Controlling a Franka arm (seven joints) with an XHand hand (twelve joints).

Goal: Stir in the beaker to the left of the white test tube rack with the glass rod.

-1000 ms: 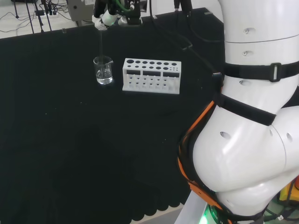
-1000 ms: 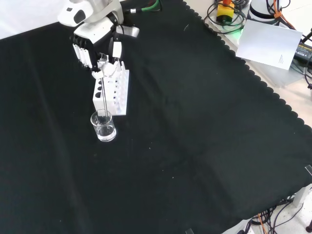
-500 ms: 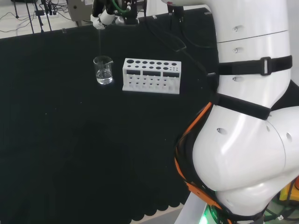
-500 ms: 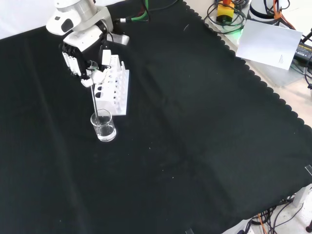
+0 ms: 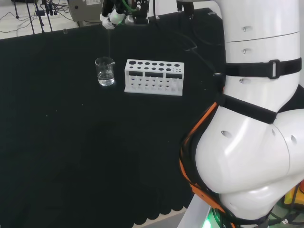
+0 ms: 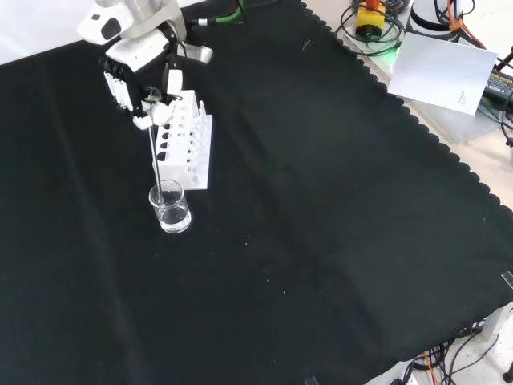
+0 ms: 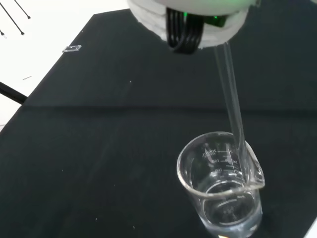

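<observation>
one hand has its fingers pinched on the top of a glass rod, which hangs straight down from them into the beaker below; the beaker holds some clear liquid and stands just beside the white rack.

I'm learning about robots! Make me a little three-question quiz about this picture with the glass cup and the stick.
1. True or false: the hand has its fingers curled round the top of the glass rod.
2. Where is the rod's lower end? A) lying flat on the cloth B) inside the beaker C) in a hole of the white test tube rack
3. Fill in: the beaker holds a little clear ____ at its bottom.

Key: 1 true; 2 B; 3 liquid
</observation>
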